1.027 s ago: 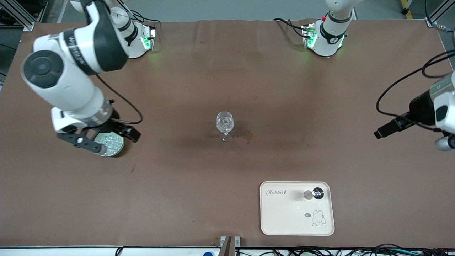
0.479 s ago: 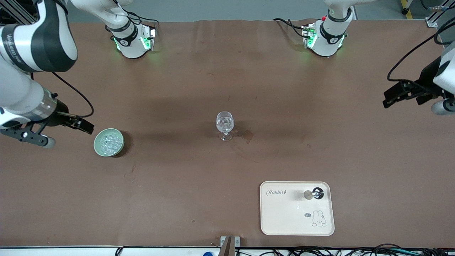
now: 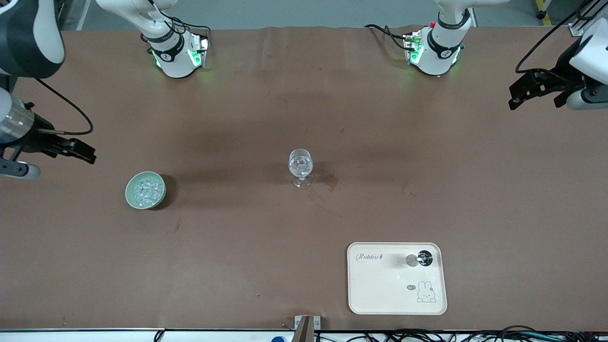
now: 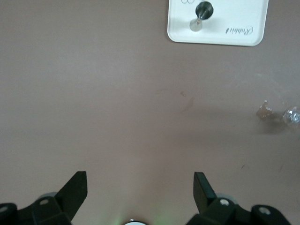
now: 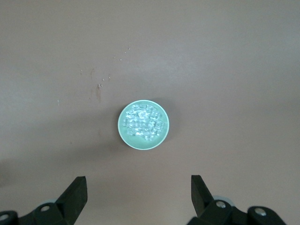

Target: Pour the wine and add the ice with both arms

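Ice (image 3: 145, 189) heaped in green bowl (image 3: 131, 199); glass (image 3: 300, 167) mid-table. Right gripper (image 5: 136, 192) and left gripper (image 4: 140, 187) gape wide, empty, raised. Risk: cubes slipping, stem toppling.

I see even overhead light on the brown counter (image 3: 247, 266), soft broad shadows beside the glass (image 3: 300, 166) and bowl (image 3: 145, 190); my wrist views look softer, slightly hazy.

Wide bare worktop (image 3: 247, 109) lies between the bowl (image 3: 145, 190), the stemmed glass (image 3: 300, 167) and the tray (image 3: 396, 304), which stand well apart; both arms hang at its ends.
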`<action>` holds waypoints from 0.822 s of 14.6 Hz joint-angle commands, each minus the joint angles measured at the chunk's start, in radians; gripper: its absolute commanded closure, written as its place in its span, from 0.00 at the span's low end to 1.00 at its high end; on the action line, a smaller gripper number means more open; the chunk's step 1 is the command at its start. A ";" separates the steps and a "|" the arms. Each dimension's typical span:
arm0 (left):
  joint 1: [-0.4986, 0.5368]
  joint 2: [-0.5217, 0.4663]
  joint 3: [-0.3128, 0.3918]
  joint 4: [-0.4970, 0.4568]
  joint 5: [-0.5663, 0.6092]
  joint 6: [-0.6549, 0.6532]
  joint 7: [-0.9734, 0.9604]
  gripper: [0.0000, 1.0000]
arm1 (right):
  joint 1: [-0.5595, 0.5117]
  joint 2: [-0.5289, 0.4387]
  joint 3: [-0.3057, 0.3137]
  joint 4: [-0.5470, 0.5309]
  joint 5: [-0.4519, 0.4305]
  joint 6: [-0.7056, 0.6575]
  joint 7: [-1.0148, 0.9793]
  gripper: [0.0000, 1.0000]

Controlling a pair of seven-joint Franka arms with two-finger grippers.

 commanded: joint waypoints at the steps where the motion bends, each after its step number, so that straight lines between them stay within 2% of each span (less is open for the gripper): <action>1: -0.007 -0.058 0.010 -0.069 -0.004 0.029 0.029 0.00 | -0.060 -0.048 0.023 -0.031 -0.002 -0.011 -0.097 0.02; 3: -0.003 -0.058 -0.011 -0.066 -0.001 0.030 0.026 0.00 | -0.069 -0.054 0.023 -0.004 -0.002 -0.025 -0.151 0.01; 6: 0.001 -0.044 -0.013 -0.041 -0.002 0.027 0.020 0.00 | -0.069 -0.048 0.023 0.114 -0.002 -0.146 -0.171 0.01; 12: 0.004 -0.023 -0.010 -0.020 -0.004 0.024 0.009 0.00 | -0.052 -0.049 0.034 0.215 0.004 -0.275 -0.208 0.01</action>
